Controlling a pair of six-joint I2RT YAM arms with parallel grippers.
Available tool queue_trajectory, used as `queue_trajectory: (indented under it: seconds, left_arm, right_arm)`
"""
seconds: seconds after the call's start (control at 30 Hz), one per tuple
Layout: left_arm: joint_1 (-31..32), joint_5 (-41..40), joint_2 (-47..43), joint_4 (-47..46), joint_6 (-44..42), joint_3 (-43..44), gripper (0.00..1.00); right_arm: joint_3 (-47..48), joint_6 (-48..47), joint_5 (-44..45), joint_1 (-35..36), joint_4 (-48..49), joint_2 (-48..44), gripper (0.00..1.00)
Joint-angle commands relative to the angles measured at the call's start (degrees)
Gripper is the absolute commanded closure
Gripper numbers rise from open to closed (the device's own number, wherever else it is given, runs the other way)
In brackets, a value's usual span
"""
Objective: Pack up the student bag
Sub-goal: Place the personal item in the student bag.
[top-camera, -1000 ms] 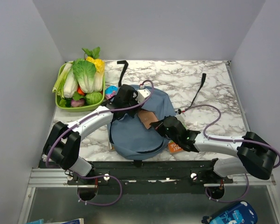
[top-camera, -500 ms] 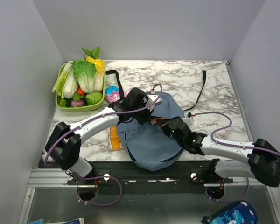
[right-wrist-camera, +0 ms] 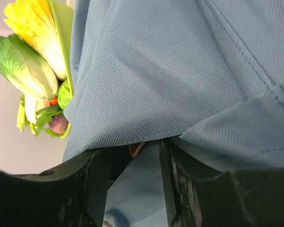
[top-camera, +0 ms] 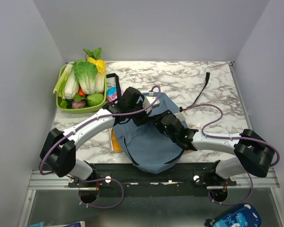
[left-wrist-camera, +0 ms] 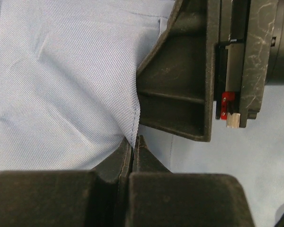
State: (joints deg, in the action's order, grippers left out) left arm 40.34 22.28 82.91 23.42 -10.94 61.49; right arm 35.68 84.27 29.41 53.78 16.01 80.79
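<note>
Top external view: marble desk is sitting inside grey walls, left pincer is clamping the backpack fabric, right pincer is gaping half open, gripping nothing.

Soft, even light; blurry near foregrounds

No writing, label, brand or number is legible in any view.

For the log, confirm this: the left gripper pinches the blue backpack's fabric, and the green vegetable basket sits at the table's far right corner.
Not quite: the basket sits at the far left corner, as the top view shows. The left gripper does pinch the backpack fabric.
</note>
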Motion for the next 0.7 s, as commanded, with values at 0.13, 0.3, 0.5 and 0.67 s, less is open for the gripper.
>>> queue_trajectory:
  seconds: [0.13,0.3,0.5,0.67]
  left_arm:
    - [-3.07,8.21,-0.39,3.56,-3.74,2.4,1.0]
    - [-3.25,9.0,0.32,3.56,-3.39,3.36,1.0]
    - [-3.25,9.01,0.84,5.32,-4.18,4.95,1.0]
    - [-3.33,7.87,0.06,5.06,-4.88,4.25,1.0]
  right_arm:
    - [-0.35,-18.07,-0.75,-0.52,5.0,-3.53,0.54]
    - [2.71,-21.34,-2.16,-0.43,6.31,-0.57,0.99]
    - [8.0,-23.1,-2.86,-0.34,3.25,4.37,0.87]
    - [1.6,-24.94,-3.48,-0.25,5.08,-1.24,0.54]
